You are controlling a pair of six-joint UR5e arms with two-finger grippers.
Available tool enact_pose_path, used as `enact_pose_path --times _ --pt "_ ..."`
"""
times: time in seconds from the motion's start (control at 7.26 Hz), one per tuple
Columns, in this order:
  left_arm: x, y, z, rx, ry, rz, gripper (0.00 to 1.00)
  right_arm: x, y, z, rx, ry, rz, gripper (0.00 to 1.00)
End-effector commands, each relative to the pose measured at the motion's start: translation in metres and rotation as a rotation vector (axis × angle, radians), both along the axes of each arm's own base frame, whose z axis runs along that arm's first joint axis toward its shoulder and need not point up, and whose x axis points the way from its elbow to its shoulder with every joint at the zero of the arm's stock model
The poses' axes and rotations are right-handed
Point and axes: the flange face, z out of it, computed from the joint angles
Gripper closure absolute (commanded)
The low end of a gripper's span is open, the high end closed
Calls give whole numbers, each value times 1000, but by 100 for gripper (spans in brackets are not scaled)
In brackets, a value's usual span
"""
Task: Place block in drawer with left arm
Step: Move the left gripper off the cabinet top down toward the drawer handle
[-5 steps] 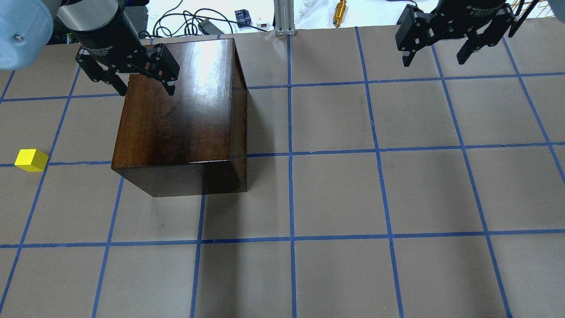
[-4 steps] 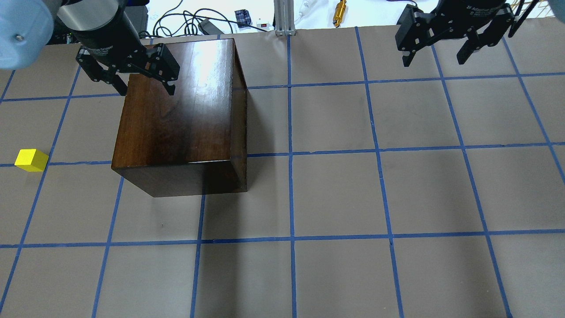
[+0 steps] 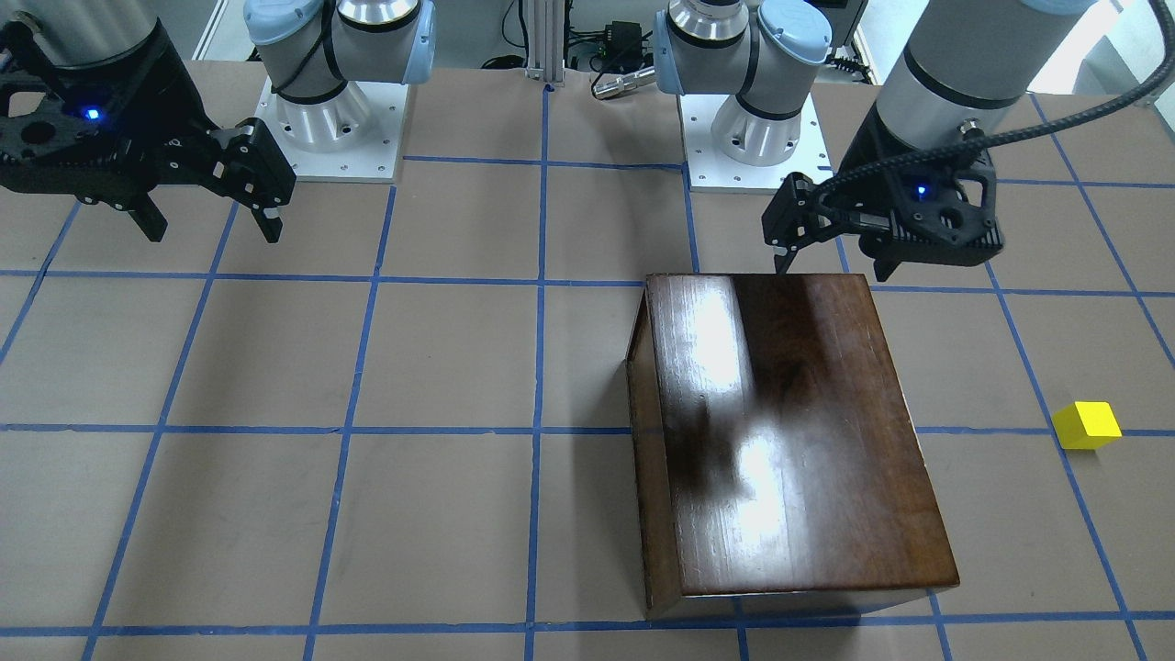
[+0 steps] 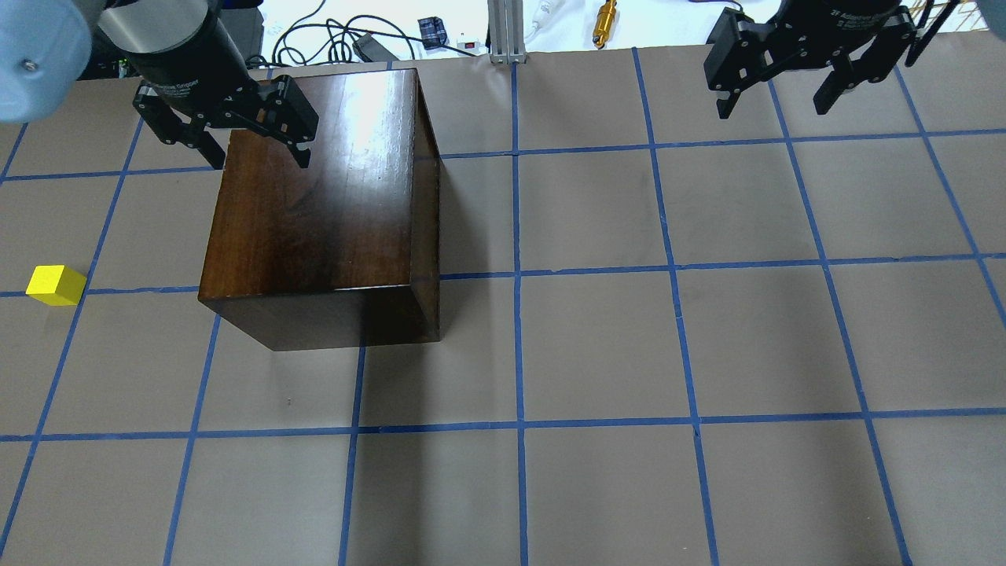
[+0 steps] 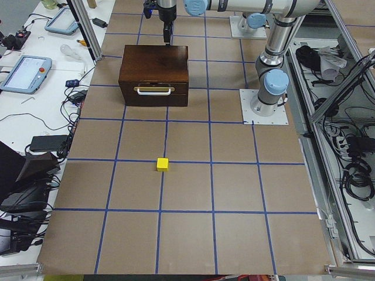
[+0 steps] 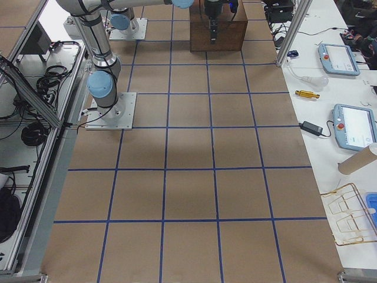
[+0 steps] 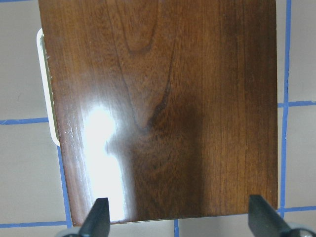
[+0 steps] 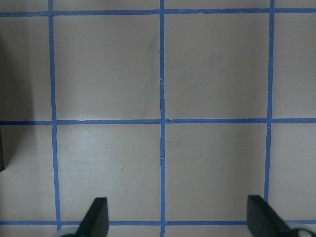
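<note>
The yellow block lies on the table mat, well apart from the dark brown wooden box; it also shows in the front-facing view and the exterior left view. The drawer is closed, with its pale handle on the box's front. My left gripper is open and empty, hovering over the box; in the left wrist view the box top fills the frame. My right gripper is open and empty above bare mat.
The mat carries a blue tape grid. Cables and a gold tool lie beyond the table's edge. The arm bases stand at the robot's side of the table. Teach pendants lie on a side bench.
My left gripper has shifted very slightly to the left in the overhead view, still open over the box. The block, the box and the right arm have not moved.
</note>
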Motion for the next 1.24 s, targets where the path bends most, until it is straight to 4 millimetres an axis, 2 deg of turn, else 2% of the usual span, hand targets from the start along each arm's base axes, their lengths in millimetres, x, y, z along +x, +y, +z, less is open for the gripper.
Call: enact_pose_path --times 0.0,0.14,0.41,0.69,0.96,1.1 --pt "85 -15 -13 5 85 2 2 0 0 -1 1 0 1 0" --pt "107 -22 -28 25 110 6 1 0 -1 -1 1 0 -1 0" --pt "129 -42 -63 54 172 -35 1 0 0 -1 1 0 1 0" --pt "177 -61 -100 68 256 -16 1 0 0 -1 1 0 1 0" --pt "203 -59 -111 70 266 -32 1 0 -1 -1 1 0 -1 0" --pt "214 -61 -123 74 269 -51 1 0 0 -1 1 0 1 0"
